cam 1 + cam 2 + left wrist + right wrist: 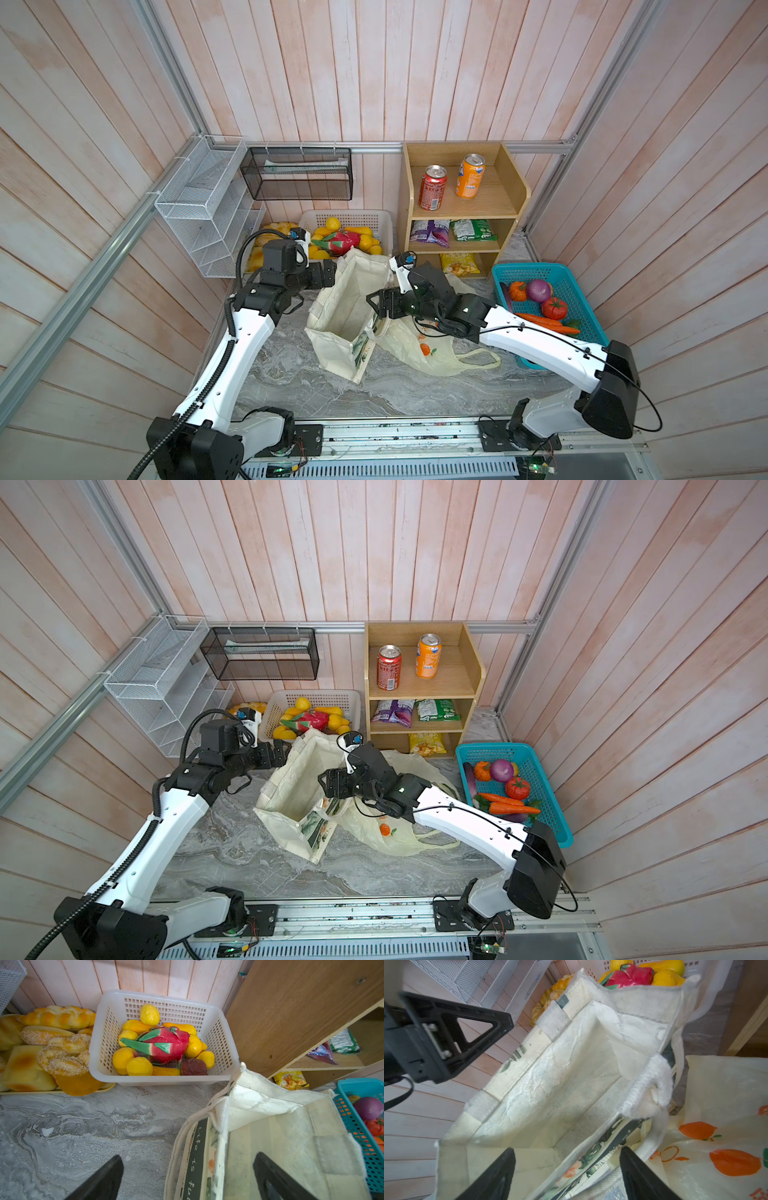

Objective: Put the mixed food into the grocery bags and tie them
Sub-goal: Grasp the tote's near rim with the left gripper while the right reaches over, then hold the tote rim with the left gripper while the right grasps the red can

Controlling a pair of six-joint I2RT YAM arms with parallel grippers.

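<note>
Canvas tote (332, 353) mouth gaping; left claw (188, 1156), right claw (568, 1150) both spread wide, each straddling opposite rim.

- Both top views look down from high over the near edge of the desk (291, 365) toward the back wall (374, 83), and they share nearly the whole scene.
- The left wrist camera sits close behind the left pincer (188, 1156) and looks past the cream tote (280, 1136) rim to the white basket (162, 1080).
- The right wrist camera, close behind the right pincer (568, 1149), looks down into the same tote; the basket shows there too.
</note>
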